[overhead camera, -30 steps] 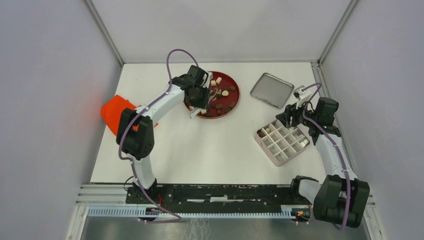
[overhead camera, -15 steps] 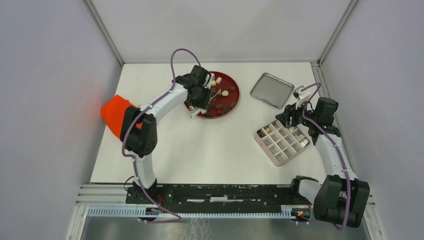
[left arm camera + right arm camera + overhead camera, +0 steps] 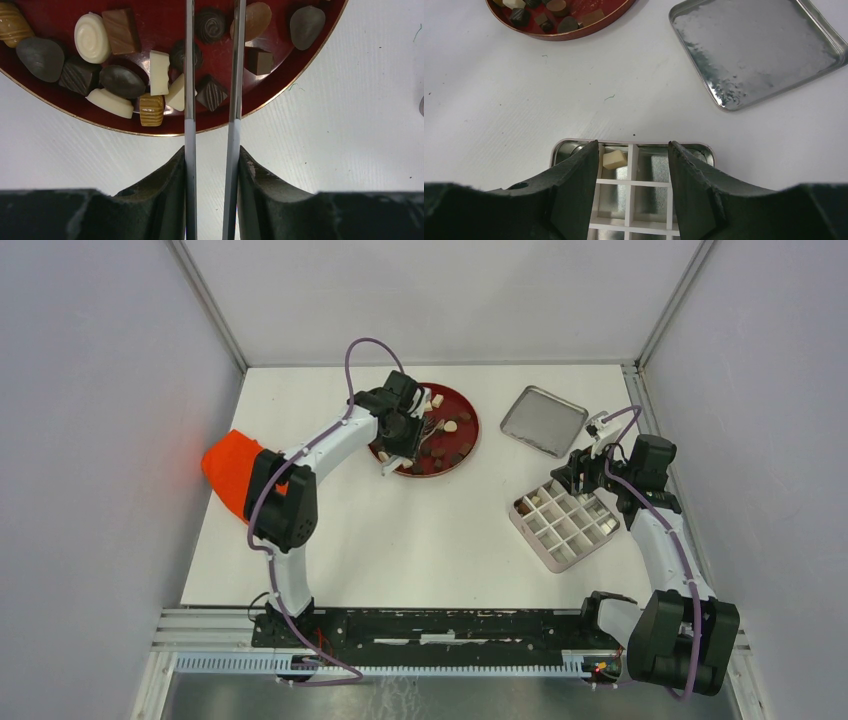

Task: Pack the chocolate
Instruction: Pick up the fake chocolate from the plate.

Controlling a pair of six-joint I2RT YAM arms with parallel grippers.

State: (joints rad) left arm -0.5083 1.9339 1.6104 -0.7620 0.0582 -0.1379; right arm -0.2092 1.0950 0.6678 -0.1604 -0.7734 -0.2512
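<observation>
The chocolate (image 3: 150, 75), dark, tan and cream pieces, lies on a red plate (image 3: 300, 75). My left gripper (image 3: 212, 150) is shut on metal tweezers (image 3: 189, 100). Their two blades reach over the plate's near rim, a little apart, with a dark ridged piece (image 3: 211, 93) between them. The blade tips run out of the wrist view. From above, the left gripper (image 3: 400, 435) sits at the plate's left edge. My right gripper (image 3: 633, 145) stands open over the far corner of a divided tin (image 3: 574, 142). One cream piece (image 3: 614, 159) lies in a compartment there.
The tin (image 3: 565, 523) sits at the right with a brown piece (image 3: 523, 507) in its left corner. A silver lid (image 3: 543, 420) lies behind it. An orange object (image 3: 230, 465) rests at the table's left edge. Grey walls close in on three sides.
The left arm has shifted slightly, but its gripper has stayed in place over the plate with the tweezers. The right arm has not moved.
</observation>
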